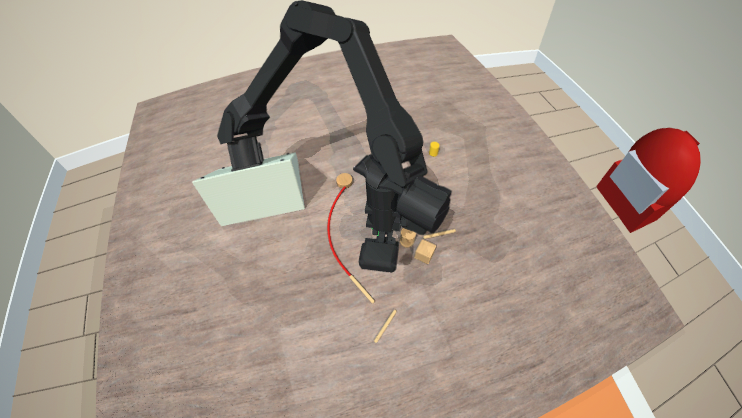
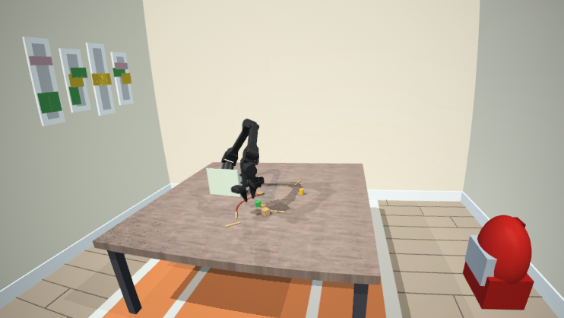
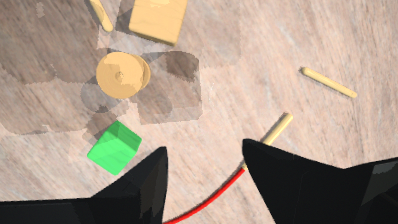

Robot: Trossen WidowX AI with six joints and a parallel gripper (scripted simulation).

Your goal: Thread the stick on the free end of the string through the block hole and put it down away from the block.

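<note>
The wooden stick (image 1: 361,289) (image 2: 236,214) (image 3: 278,131) on the string's free end lies on the table. The red string (image 1: 328,223) (image 3: 207,200) curves from it to the round wooden button (image 1: 344,180) (image 2: 260,192). The wooden block (image 1: 425,251) (image 2: 264,211) (image 3: 159,22) stands on the table; I cannot make out its hole. My gripper (image 2: 249,198) (image 3: 205,149) is open and empty above the table. In the wrist view its right fingertip overlaps the stick's string end. In the top view the fingertips are hidden by the gripper's body.
A wooden cylinder (image 1: 408,237) (image 3: 120,75) and green cube (image 2: 258,203) (image 3: 115,147) are near the block. Loose sticks lie beside the block (image 1: 446,232), near the string's stick (image 1: 385,326) (image 3: 329,83) and farther back. A yellow cylinder (image 1: 434,149) (image 2: 301,191) and pale green box (image 1: 249,194) (image 2: 223,182) stand farther back.
</note>
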